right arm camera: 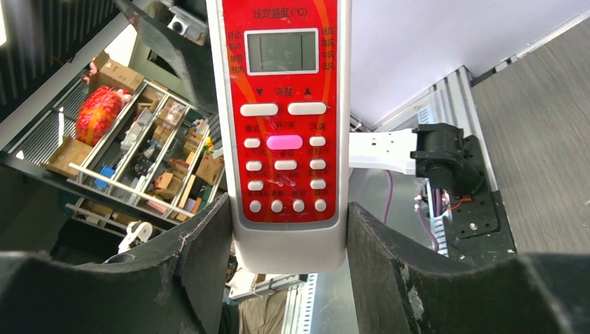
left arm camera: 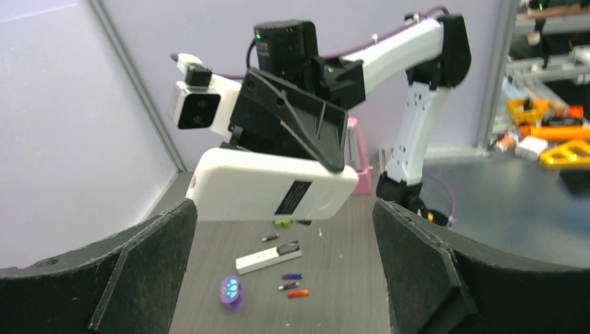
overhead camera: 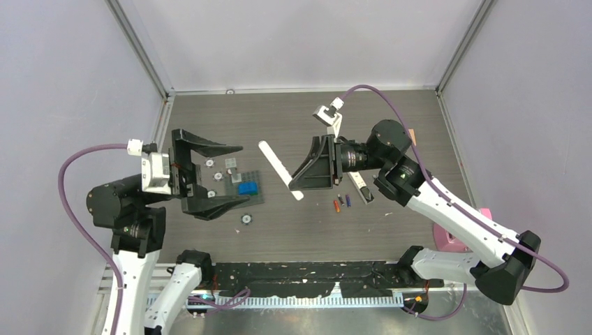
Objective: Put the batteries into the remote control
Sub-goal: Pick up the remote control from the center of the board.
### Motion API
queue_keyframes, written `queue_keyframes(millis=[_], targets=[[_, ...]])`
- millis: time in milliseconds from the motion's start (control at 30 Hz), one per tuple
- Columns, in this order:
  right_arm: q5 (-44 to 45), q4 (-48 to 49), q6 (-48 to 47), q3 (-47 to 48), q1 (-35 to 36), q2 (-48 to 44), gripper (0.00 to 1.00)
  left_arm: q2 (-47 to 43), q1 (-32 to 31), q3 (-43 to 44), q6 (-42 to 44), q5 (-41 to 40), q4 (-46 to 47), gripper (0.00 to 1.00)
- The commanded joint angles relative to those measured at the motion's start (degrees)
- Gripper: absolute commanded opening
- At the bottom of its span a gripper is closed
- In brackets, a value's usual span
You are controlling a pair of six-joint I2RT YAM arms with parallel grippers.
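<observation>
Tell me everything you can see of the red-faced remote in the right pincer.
The red-faced remote is a wide plastic-looking bar: white casing, glossy red front with a grey screen, white buttons and one pink one; the plain white back carries a black label. The right pincer clamps its lower end, holding it aloft and tilted.

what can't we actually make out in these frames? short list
- Long narrow white bar-shaped remote with black end: whether the battery bay is open or loaded; too small in the left wrist and top views.
- Tiny cylindrical batteries beside it: polarity marks, too small in both; outside the right wrist view.
- Wide white plastic remote with red button face: top end cut off by the right wrist view's upper edge; back label blurred in the left wrist view.
</observation>
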Motion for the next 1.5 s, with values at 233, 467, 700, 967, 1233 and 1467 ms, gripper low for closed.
queue_keyframes(millis=[233,467,700,967,1233,1467], targets=[[-2.5,-3.3,-2.4,6.1,4.4,-1.1,0.25,6.8,-1.0,3.6,5.0,8.5,6.6,0.99],[-2.5,-5.0,-3.2,7.6,6.9,1.0,0.25,8.9,-3.3,3.8,2.0,13.1,6.6,0.91],[-2.2,-6.0,-0.9,9.8,7.8,3.5,0.27,9.2,-4.0,2.7,-2.5,19.0,8.2,0.79],[-3.9,-3.9,0.8,10.2,9.1,5.5,0.29,9.3,-5.5,3.3,-4.0,23.7,8.2,0.55],[-5.4,-4.3,2.2,11.3,10.5,6.9,0.3,9.9,-6.0,2.8,-5.2,26.4,9.5,0.28],[-5.0,-3.2,3.1,11.4,10.5,7.8,0.39,8.7,-6.6,0.7,-5.1,27.4,12.2,0.0]])
